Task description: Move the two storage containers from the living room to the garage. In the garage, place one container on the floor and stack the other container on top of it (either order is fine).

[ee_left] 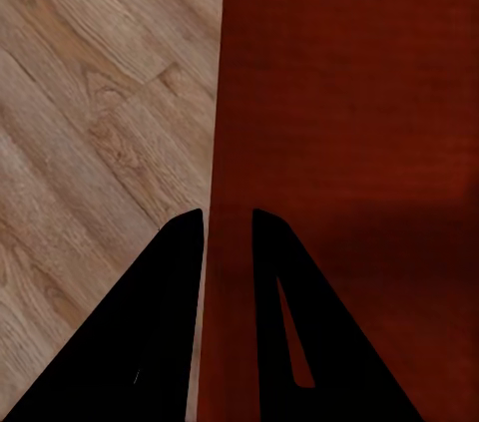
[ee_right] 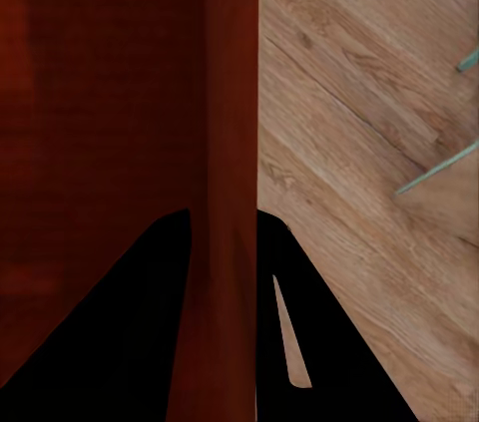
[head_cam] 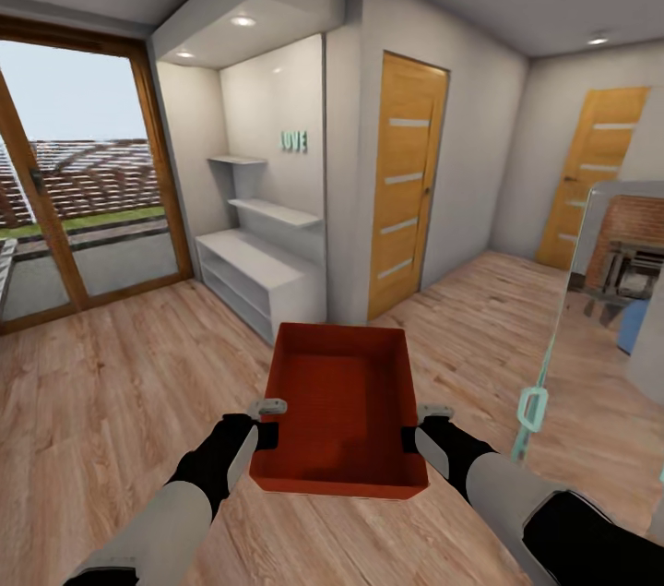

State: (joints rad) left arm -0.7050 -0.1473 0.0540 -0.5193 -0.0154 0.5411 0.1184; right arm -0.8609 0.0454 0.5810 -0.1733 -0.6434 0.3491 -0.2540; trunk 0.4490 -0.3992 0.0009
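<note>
An orange-red open-top storage container (head_cam: 339, 406) hangs in front of me above the light wood plank flooring of the living room, held between both arms. My left gripper (head_cam: 267, 434) is shut on its left wall, whose rim (ee_left: 228, 183) runs between the two black fingers (ee_left: 170, 292) in the left wrist view. On the opposite side my right gripper (head_cam: 412, 438) is shut on the right wall (ee_right: 232, 143), one finger inside the bin and one outside. The container (ee_left: 359, 143) is empty.
Ahead stands a white shelf alcove (head_cam: 263, 277) with a low cabinet. A closed wooden door (head_cam: 404, 185) is right of it, another door (head_cam: 595, 175) farther right. A glass sliding door (head_cam: 78, 198) is at the left. A mirror stands close at my right.
</note>
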